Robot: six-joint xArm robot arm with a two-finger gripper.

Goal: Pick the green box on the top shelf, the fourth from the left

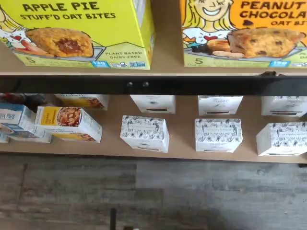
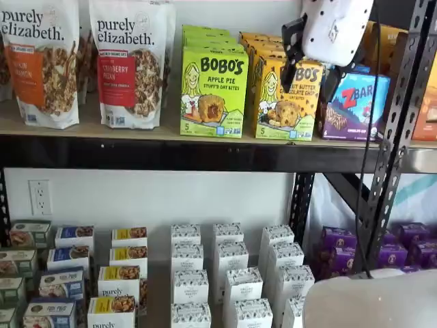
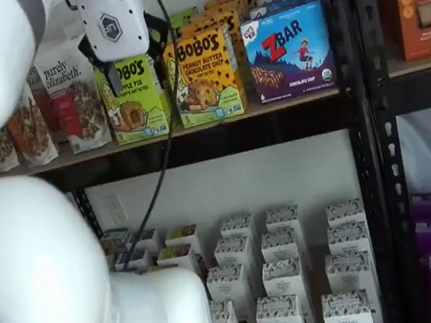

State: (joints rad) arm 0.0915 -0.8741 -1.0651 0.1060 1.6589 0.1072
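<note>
Approach step: my hand (image 3: 128, 61), fingers spread and empty, hangs before the top shelf (image 2: 205, 154); next I centre on the green box (image 2: 214, 91) and advance.

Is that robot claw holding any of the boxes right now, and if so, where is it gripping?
Nothing is held. The gripper hangs open in front of the top shelf, with no box between its fingers. The green box stands untouched on the shelf.

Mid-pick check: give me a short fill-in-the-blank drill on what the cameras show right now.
1. The lime-green cardboard box reads "Apple ____".
2. It stands on the ____ shelf board.
3. The blue ZBar box stands beside the yellow-orange ____ butter box.
4. The white gripper holds ____.

Missing: Pie; top; peanut; nothing
</note>
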